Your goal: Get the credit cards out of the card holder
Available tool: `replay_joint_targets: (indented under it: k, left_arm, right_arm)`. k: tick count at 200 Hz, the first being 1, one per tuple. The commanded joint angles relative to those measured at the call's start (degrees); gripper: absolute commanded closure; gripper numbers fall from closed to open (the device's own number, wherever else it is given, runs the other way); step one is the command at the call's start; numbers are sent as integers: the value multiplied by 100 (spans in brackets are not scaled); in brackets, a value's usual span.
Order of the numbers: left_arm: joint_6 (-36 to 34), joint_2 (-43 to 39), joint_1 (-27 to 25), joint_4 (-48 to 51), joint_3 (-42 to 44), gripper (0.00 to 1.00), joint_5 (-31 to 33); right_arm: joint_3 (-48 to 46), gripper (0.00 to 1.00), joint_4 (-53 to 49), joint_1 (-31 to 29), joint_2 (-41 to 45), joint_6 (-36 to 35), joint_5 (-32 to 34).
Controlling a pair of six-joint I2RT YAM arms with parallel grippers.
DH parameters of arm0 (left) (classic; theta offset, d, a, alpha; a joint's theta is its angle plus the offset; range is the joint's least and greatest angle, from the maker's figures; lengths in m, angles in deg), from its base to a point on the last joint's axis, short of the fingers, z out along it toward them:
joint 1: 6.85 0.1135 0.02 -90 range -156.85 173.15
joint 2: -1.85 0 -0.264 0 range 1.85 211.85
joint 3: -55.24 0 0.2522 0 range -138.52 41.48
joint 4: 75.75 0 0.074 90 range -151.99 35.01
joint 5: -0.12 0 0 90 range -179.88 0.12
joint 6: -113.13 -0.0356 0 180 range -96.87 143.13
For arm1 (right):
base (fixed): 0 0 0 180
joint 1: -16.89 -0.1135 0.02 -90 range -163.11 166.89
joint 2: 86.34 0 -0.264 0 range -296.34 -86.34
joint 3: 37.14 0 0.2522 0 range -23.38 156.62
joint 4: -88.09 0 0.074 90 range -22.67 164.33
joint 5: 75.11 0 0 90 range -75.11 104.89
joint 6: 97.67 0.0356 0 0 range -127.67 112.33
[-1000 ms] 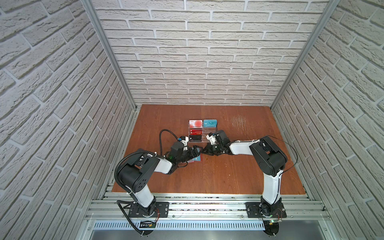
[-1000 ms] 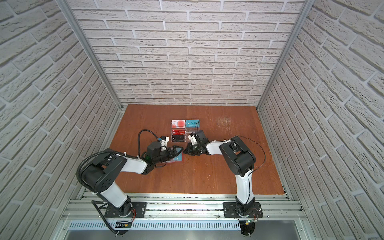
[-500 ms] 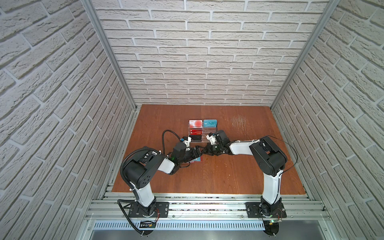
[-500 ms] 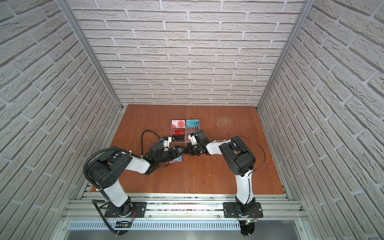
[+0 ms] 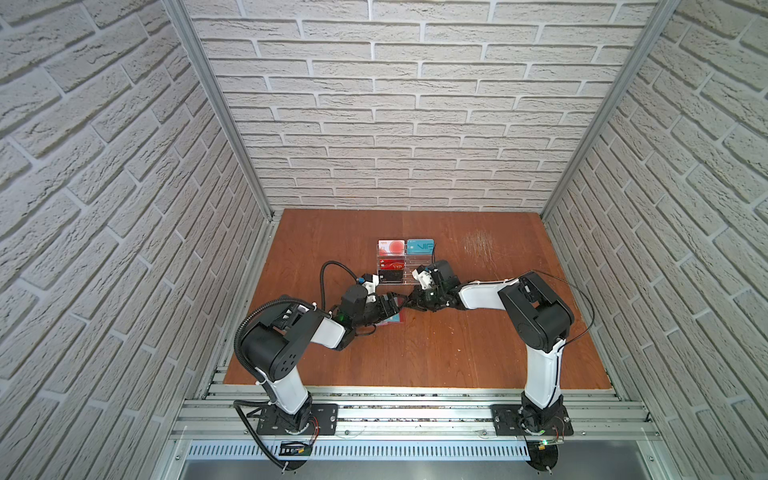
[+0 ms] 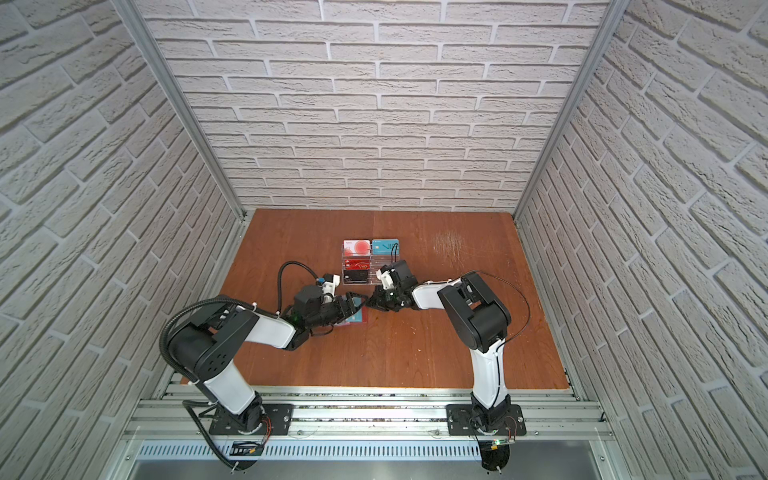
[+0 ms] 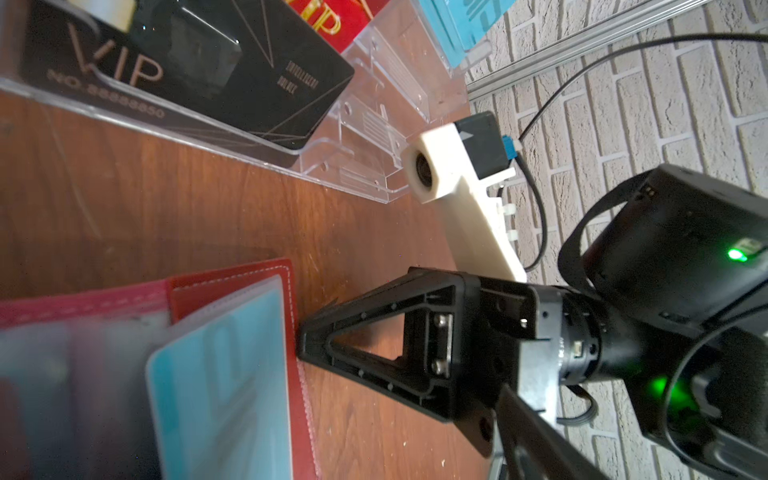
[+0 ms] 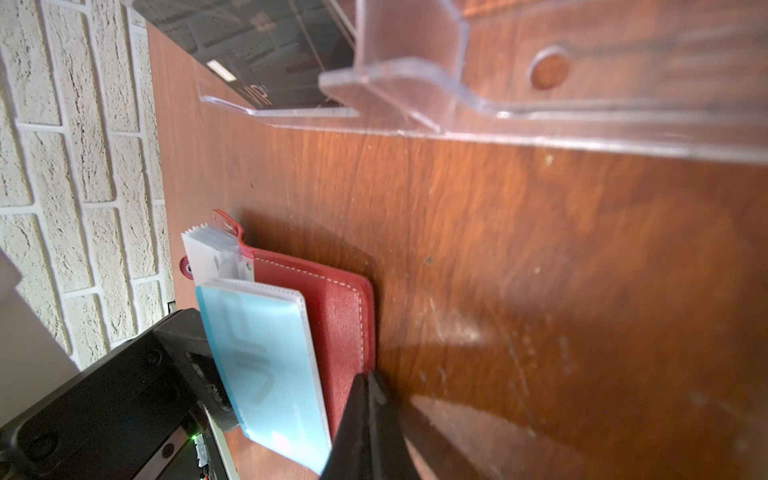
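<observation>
Mid-frame in both top views, the card holder [image 5: 392,322] lies open, right gripper [image 8: 368,386] pinched shut pinning its cover, left gripper [image 5: 390,309] spread wide; teal card [image 8: 266,361] likely stiff, slick, so take its protruding edge.

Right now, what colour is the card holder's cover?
The card holder is red with pale edge stitching, clearest in the right wrist view.

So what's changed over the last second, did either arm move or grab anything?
Hardly anything. The left arm's elbow swung slightly inward, then back, but the left gripper stayed open at the card holder. Nothing was gripped or released. The right gripper stayed shut with its tip at the holder's edge. The teal card is still in its sleeve, and the acrylic stand hasn't moved.
</observation>
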Motion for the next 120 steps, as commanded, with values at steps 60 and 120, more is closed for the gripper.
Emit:
replay_joint_targets:
  k: [60,120]
  left_arm:
    - [45,-133,160,-144,149,10,-422]
    - [200,-214,295,-371,228,11,-687]
  right_arm:
    - [-121,94,-658,19,-372,32,406]
    - [-116,94,-660,28,-405,32,388]
